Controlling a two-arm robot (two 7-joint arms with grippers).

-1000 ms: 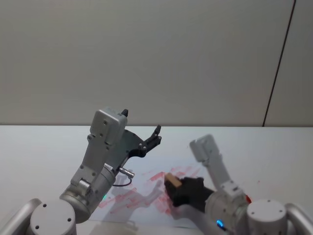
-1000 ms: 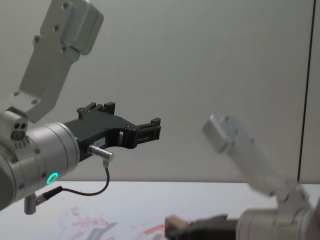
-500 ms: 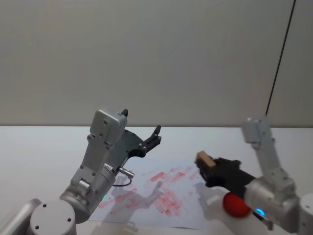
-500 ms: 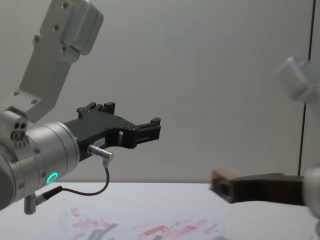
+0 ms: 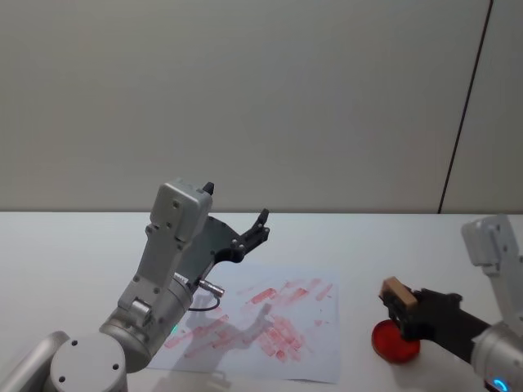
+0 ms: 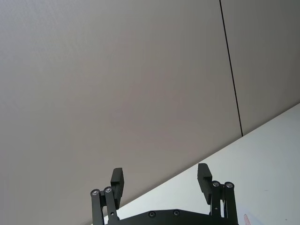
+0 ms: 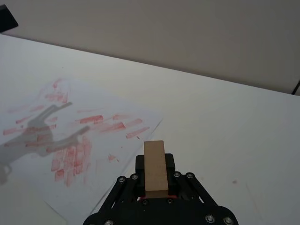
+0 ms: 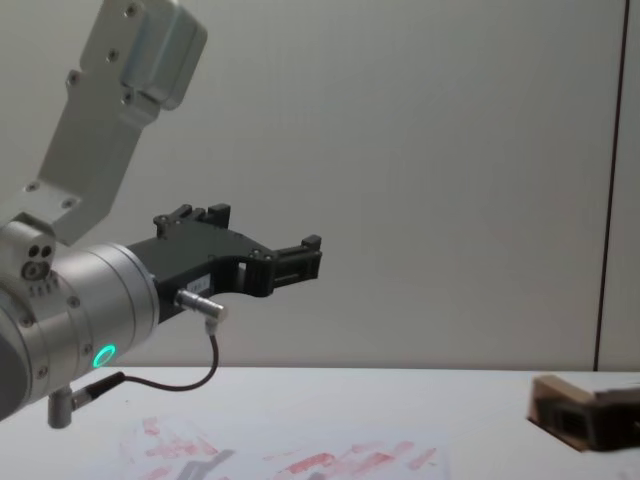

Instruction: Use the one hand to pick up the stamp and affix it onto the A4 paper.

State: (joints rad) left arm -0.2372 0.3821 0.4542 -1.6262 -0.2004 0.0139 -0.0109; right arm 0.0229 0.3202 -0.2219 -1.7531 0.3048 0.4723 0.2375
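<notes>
My right gripper (image 5: 404,307) is shut on the stamp (image 5: 398,291), a light tan wooden block, and holds it just over a red ink pad (image 5: 395,343) to the right of the A4 paper (image 5: 319,339). In the right wrist view the stamp (image 7: 154,165) stands out between the black fingers, with the paper (image 7: 28,140) and its red prints off to one side. The chest view has the stamp (image 8: 562,387) at the right edge. My left gripper (image 5: 255,231) hangs open and empty in the air above the paper's left part; its spread fingers (image 6: 205,174) face the wall.
The white table (image 5: 65,245) runs left and right of the paper. A grey wall with a dark vertical seam (image 5: 466,106) stands behind. The raised left arm (image 8: 90,290) takes up the chest view's left side and throws a shadow on the paper.
My right gripper has carried the stamp rightwards, off the paper's middle to above the red ink pad. The left arm has not moved.
</notes>
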